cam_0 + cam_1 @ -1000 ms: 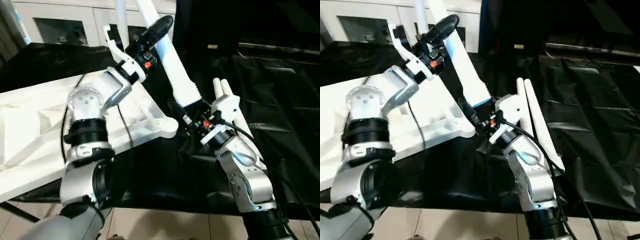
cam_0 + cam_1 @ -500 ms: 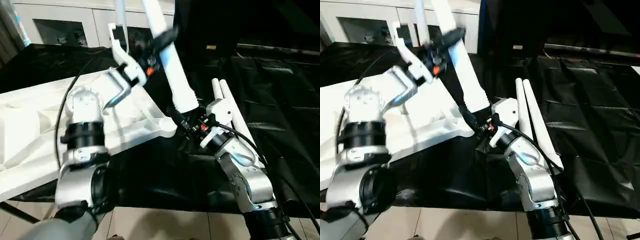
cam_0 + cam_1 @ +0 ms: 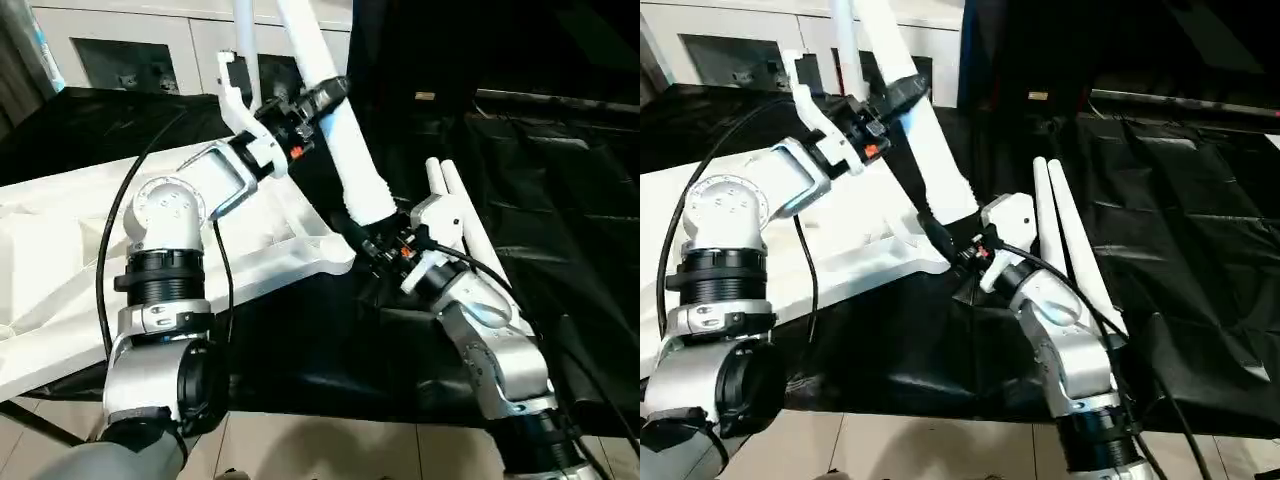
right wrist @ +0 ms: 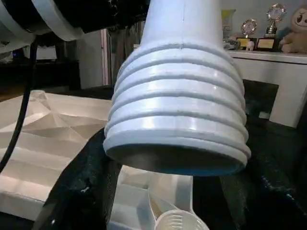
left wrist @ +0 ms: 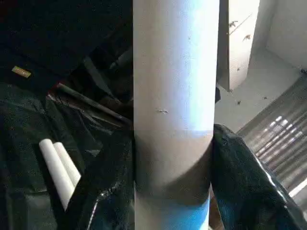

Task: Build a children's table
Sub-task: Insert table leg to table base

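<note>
Gripping the smooth tapered white leg, my left gripper closes round its shaft at 11 o'clock, while my right gripper clamps the ribbed threaded end just above the tabletop's round corner socket. Two spare legs lie at 3 o'clock on the black-draped surface.
</note>
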### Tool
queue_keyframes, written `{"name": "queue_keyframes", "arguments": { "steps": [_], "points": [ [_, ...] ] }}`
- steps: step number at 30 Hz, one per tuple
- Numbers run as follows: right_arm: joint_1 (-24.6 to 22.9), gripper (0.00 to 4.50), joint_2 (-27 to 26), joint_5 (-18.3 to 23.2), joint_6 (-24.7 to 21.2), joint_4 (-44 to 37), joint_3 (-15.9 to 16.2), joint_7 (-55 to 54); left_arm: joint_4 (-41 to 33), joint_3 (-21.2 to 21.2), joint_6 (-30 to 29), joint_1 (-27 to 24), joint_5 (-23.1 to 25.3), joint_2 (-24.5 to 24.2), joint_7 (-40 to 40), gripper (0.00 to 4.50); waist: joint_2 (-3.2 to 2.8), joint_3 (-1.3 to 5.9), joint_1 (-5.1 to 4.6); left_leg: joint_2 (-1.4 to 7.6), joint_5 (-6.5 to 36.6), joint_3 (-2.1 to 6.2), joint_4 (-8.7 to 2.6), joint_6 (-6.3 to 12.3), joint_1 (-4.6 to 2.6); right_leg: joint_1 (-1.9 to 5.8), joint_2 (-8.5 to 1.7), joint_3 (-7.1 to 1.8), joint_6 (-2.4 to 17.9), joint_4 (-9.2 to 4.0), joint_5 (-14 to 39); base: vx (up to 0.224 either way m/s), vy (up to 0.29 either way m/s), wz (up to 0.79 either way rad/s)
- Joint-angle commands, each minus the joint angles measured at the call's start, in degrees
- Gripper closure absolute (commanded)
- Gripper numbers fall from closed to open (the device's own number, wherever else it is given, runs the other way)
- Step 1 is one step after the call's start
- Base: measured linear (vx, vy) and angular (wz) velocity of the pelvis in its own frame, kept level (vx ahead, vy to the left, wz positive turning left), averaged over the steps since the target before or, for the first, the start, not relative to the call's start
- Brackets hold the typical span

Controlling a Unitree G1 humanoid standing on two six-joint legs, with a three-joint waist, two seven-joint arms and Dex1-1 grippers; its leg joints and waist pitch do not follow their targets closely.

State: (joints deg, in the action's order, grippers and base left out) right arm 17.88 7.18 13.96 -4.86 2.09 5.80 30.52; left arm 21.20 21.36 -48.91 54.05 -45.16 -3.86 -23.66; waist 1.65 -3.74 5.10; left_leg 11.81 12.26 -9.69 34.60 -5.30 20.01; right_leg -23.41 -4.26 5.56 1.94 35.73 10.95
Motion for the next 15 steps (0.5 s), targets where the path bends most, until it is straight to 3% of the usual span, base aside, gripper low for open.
{"name": "queue_keyframes", "arguments": {
  "steps": [1,2,5,6,8,11,12,13,14,15],
  "points": [
    [-0.06,1.91,0.65,0.54,-0.86,-0.36,-1.52,-0.01,-2.31,-1.29,0.97,-0.60,0.87,0.12,-0.07,2.51,0.02,4.56,0.10,0.78,-1.47,0.02,-3.17,4.96,0.45,4.73,-3.64,-3.49,12.51,-3.07,-1.41,0.000,0.000,0.00],
    [-0.06,1.91,0.65,0.72,-1.07,-0.45,-1.53,0.06,-2.59,-1.38,1.01,-0.72,0.82,0.15,-0.02,2.54,0.01,4.58,0.07,0.75,-1.57,0.01,-3.14,4.98,0.48,4.71,-3.58,-3.48,12.43,-3.03,-1.48,0.000,0.000,0.00],
    [-0.04,1.22,0.84,1.35,-1.43,-0.75,-1.62,0.46,-4.05,-2.11,1.88,-0.90,1.74,0.24,0.65,2.58,-0.03,4.54,0.01,0.79,-1.20,0.01,-3.16,4.92,0.43,4.63,-3.56,-3.44,12.34,-3.10,-0.66,0.000,0.000,0.00],
    [0.05,1.20,0.98,1.88,-1.78,-0.91,-1.31,1.20,-4.50,-2.49,2.53,-0.81,2.25,0.22,1.20,2.59,-0.26,4.52,-0.04,0.88,-0.58,0.06,-3.21,4.78,0.41,4.62,-3.56,-3.41,12.13,-3.28,0.17,0.000,0.000,0.00],
    [0.03,1.01,1.06,2.38,-2.34,-1.31,-1.06,1.79,-4.40,-2.93,3.73,-0.63,3.37,0.11,1.77,2.59,-0.14,4.52,-0.04,0.84,-0.36,0.05,-3.18,4.73,0.45,4.66,-3.54,-3.45,11.83,-3.29,0.10,0.000,0.000,0.00],
    [-0.50,0.75,1.74,4.84,-5.53,-3.71,-0.26,4.17,-3.76,-6.84,7.78,-0.56,9.02,-1.42,2.63,2.59,0.27,4.52,-0.09,0.82,-0.62,0.10,-3.23,5.17,0.44,4.72,-3.34,-3.44,11.14,-3.39,0.27,0.000,0.000,0.00],
    [-0.87,0.68,2.29,6.50,-7.77,-5.17,0.13,5.70,-3.22,-9.19,9.93,-0.52,12.30,-2.33,3.42,2.59,0.08,4.55,-0.03,0.91,-0.99,0.19,-3.20,5.46,0.40,4.68,-3.39,-3.48,10.34,-3.33,0.22,0.000,0.000,0.00],
    [-0.97,0.57,2.46,7.10,-8.70,-5.63,0.17,6.02,-3.21,-9.77,10.47,-0.60,13.04,-2.53,3.46,2.59,0.75,4.55,-0.15,0.94,-0.99,0.13,-3.20,5.58,0.42,4.74,-3.35,-3.48,10.04,-3.35,0.38,0.000,0.000,0.00],
    [-0.88,0.45,2.68,7.53,-9.88,-6.07,0.14,6.13,-3.27,-10.32,11.03,-0.70,13.77,-2.67,3.55,2.59,0.36,4.55,0.03,0.92,-1.43,0.18,-3.21,5.47,0.51,4.75,-3.54,-3.49,9.90,-3.26,0.51,0.000,0.000,0.00],
    [-0.70,0.37,2.84,7.60,-10.70,-6.32,0.08,6.02,-3.38,-10.60,11.30,-0.79,14.16,-2.69,3.68,2.59,0.52,4.61,0.01,0.92,-1.88,0.14,-3.13,5.24,0.51,4.69,-3.57,-3.50,9.99,-3.13,0.36,0.000,0.000,0.00]
  ]
}}
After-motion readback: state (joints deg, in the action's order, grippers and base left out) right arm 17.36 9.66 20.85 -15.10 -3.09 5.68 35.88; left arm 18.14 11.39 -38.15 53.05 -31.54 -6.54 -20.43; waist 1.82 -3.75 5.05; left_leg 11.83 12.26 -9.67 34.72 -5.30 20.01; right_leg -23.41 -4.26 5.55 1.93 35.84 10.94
